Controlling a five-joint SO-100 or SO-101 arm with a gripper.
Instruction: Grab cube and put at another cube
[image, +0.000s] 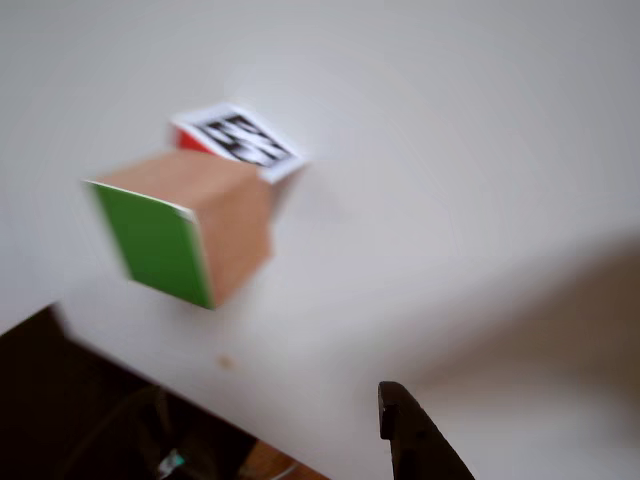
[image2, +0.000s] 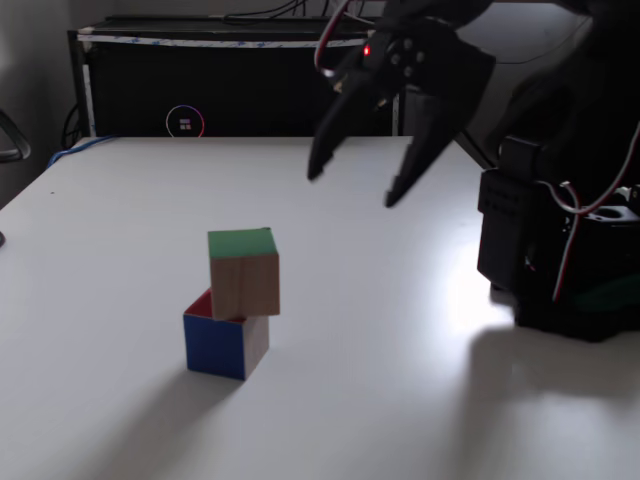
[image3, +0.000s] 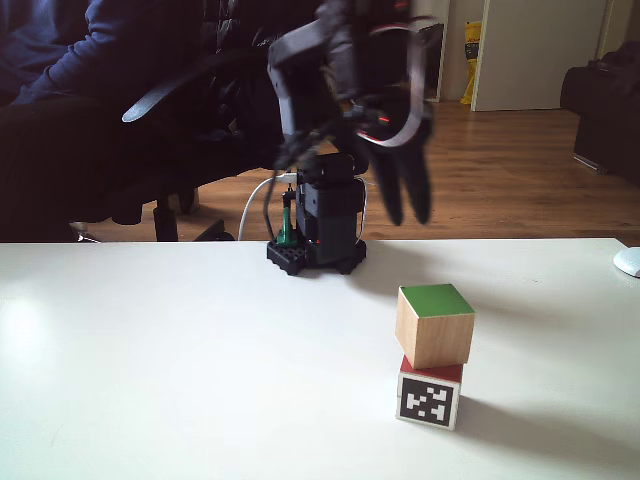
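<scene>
Two cubes stacked, gripper (image2: 350, 190) spread wide and empty.

Other view: the cube (image: 190, 232) sits skewed on another cube (image: 240, 138), left of centre. A fixed view: it overhangs to the right, gripper far above. Other fixed view: same stack, near right. Looks light, rigid wood with slick faces; I'd pinch two opposite flat sides.

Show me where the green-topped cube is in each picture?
Other view: the cube sits left of centre, green face towards the camera.
A fixed view: the cube sits left of centre, green face up.
Another fixed view: the cube sits right of centre, green face up.
Shared landmark: the marker cube under it, in every view.
</scene>
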